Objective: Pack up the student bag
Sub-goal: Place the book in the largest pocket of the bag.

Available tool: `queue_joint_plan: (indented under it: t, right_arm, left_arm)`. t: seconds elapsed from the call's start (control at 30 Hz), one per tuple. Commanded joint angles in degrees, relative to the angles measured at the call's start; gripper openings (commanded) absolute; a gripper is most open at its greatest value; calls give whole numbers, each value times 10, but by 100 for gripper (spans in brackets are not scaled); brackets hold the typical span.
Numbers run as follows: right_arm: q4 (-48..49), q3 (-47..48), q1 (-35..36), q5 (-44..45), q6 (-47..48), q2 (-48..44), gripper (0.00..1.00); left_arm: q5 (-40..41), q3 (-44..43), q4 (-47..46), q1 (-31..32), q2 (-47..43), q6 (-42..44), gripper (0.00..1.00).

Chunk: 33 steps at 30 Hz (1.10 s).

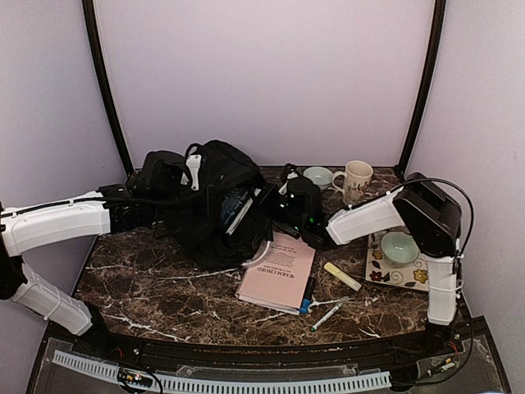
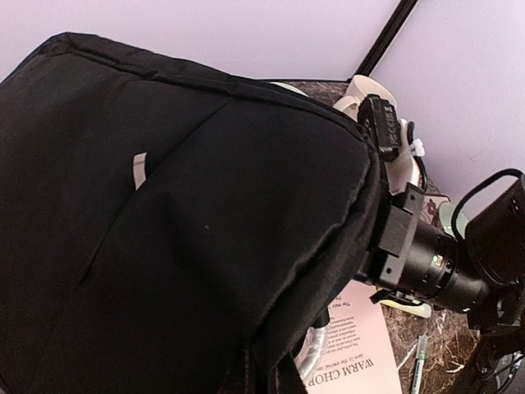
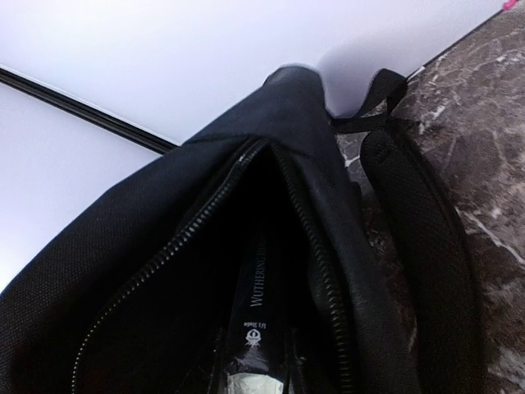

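Observation:
The student bag (image 1: 205, 217) is a big black fabric bag, held up at the middle left of the table. It fills the left wrist view (image 2: 189, 230). My left gripper (image 1: 190, 170) is at the bag's top left edge, its fingers buried in the fabric, apparently shut on it. My right gripper (image 1: 287, 203) is at the bag's open zipper mouth (image 3: 271, 164). In the right wrist view it (image 3: 264, 369) is shut on a dark-covered book (image 3: 264, 316), spine up, partly inside the opening. The book's edge shows from above (image 1: 239, 210).
A pink book (image 1: 277, 271) lies right of the bag, also in the left wrist view (image 2: 371, 353). Beside it are a blue pen (image 1: 306, 295), a marker (image 1: 330, 313) and a yellow highlighter (image 1: 342, 277). A mug (image 1: 354, 180), a small bowl (image 1: 318, 176) and a floral plate (image 1: 385, 275) holding a bowl (image 1: 399, 249) stand right.

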State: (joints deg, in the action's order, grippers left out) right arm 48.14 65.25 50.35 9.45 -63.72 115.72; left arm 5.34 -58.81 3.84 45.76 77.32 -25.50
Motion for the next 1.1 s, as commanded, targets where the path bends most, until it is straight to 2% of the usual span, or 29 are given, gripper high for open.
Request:
queue_joint_plan:
  t: [0.0,0.2,0.3,0.37,0.47,0.63,0.8,0.93,1.07]
  right_arm:
    - [-13,164,-2,-54,43,26,0]
    - [-107,267,9,-153,81,89,0]
    - [-140,272,14,-176,110,91,2]
    - [-162,259,14,-177,134,80,18]
    - [-213,243,13,-179,174,54,52]
    - [-314,187,13,-139,248,-28,86]
    - [-434,136,11,-63,313,-116,100]
    - [-534,115,12,-18,351,-167,100]
    - [-563,35,12,42,336,-238,100]
  left_arm:
    - [17,-15,6,6,-77,8,0]
    - [40,-12,48,8,-99,4,0]
    - [64,1,53,8,-101,3,0]
    - [86,15,48,8,-102,2,0]
    - [117,24,49,8,-97,2,0]
    - [143,30,42,7,-67,7,0]
    - [139,46,19,6,-40,6,0]
    - [149,46,16,6,-27,8,0]
    - [147,55,9,6,-22,10,0]
